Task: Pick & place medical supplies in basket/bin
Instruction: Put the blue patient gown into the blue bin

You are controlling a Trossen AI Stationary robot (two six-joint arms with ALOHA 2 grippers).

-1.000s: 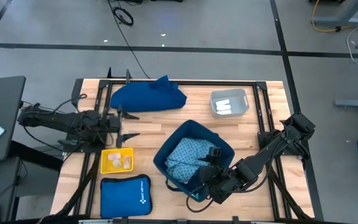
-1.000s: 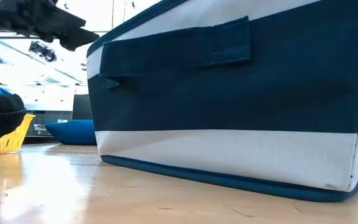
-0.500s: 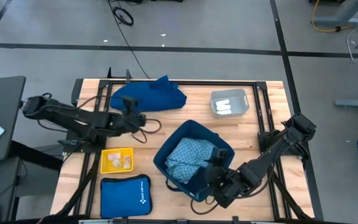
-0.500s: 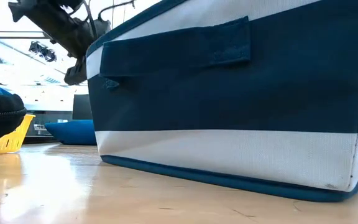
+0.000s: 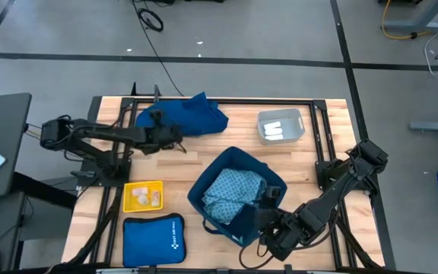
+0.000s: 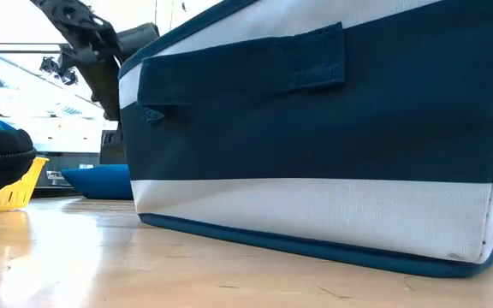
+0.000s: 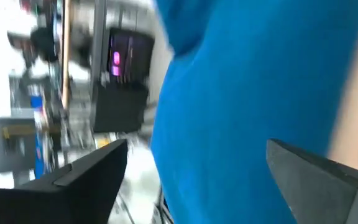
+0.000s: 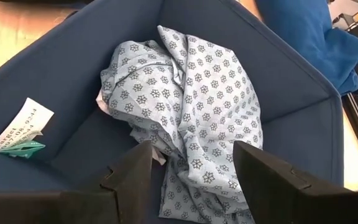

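The dark-blue cloth (image 5: 182, 116) lies bunched at the table's far left; it fills the left wrist view (image 7: 247, 93). My left gripper (image 5: 175, 140) (image 7: 194, 180) is open at the cloth's near edge, one finger on either side of the blue fabric ahead. Whether the fingers touch the cloth I cannot tell. The teal speckled cloth (image 8: 191, 99) lies crumpled inside the navy basket (image 5: 204, 199). My right gripper (image 5: 268, 196) (image 8: 191, 180) hangs open above it at the basket's near right corner. White rolls (image 5: 278, 129) lie in a clear bin.
A yellow tray (image 5: 131, 186) with small items and a bright-blue zip pouch (image 5: 152, 240) lie at the near left. The clear bin (image 5: 263, 122) stands at the far right. A paper tag (image 8: 18, 127) sits against the basket's inner wall. The basket's wall (image 6: 315, 128) fills the low view.
My left gripper has swung from the table's left side toward the far edge and the dark-blue cloth, sinking and rolling about its own axis, fingers still open. My right arm has edged slightly toward the near edge, staying over the basket.
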